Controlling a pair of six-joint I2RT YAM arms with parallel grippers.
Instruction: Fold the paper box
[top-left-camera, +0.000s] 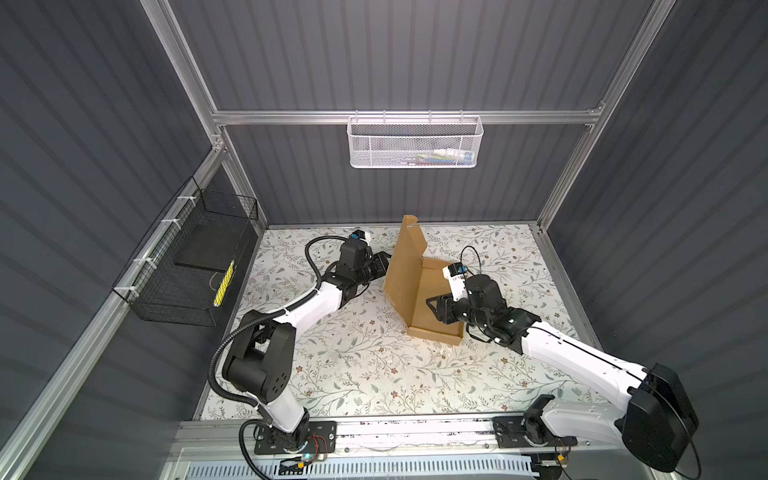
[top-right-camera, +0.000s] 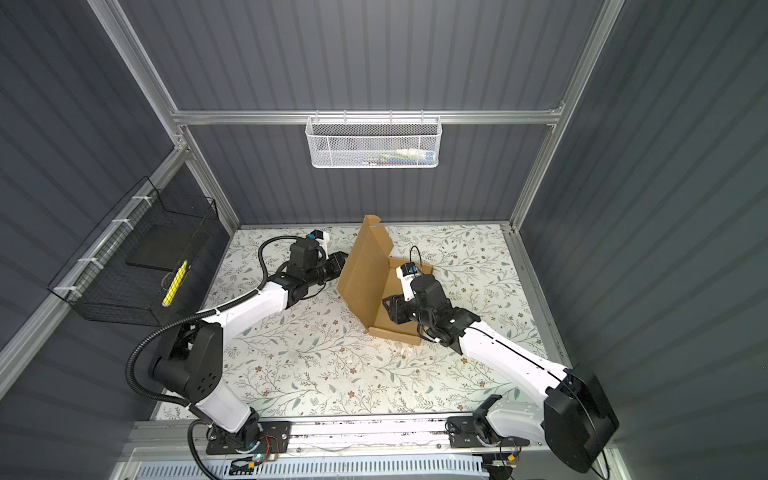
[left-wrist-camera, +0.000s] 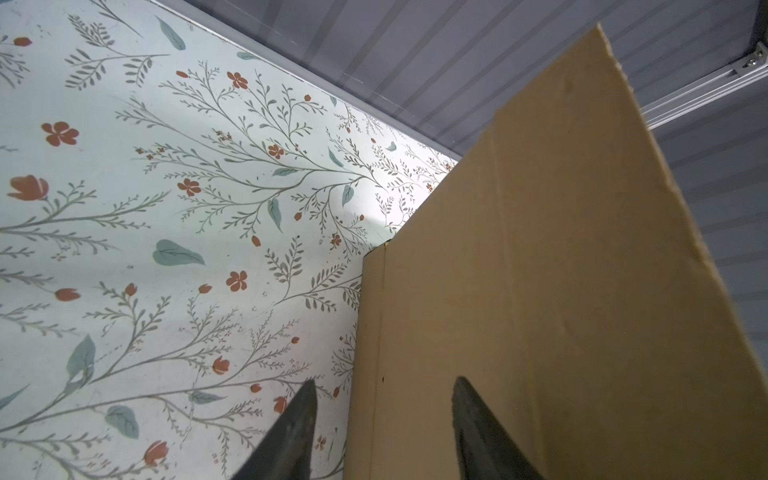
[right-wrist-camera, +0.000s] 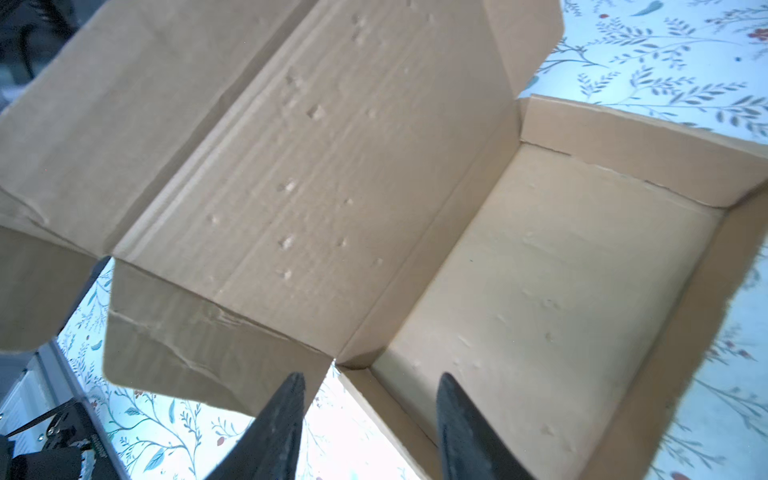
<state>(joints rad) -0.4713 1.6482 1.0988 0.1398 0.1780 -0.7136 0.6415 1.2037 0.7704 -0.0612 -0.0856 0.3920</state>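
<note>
The brown corrugated cardboard paper box (top-left-camera: 419, 286) (top-right-camera: 370, 282) sits near the centre in both top views on the floral-patterned tabletop (top-left-camera: 353, 361). Its tray walls are up, it holds nothing, and the lid stands open. Lowering the lid and tucking its flaps looks to be what remains.

The left gripper (left-wrist-camera: 383, 381) is at the lid's outer face and the right gripper (right-wrist-camera: 372, 376) is over a tray corner. Both have fingers apart, clamping nothing.

At upper centre, a white mesh basket (top-left-camera: 415, 143) holds small items too blurred to name. At left, a black wire basket (top-left-camera: 195, 266) holds a dark slab and a yellow stick.
</note>
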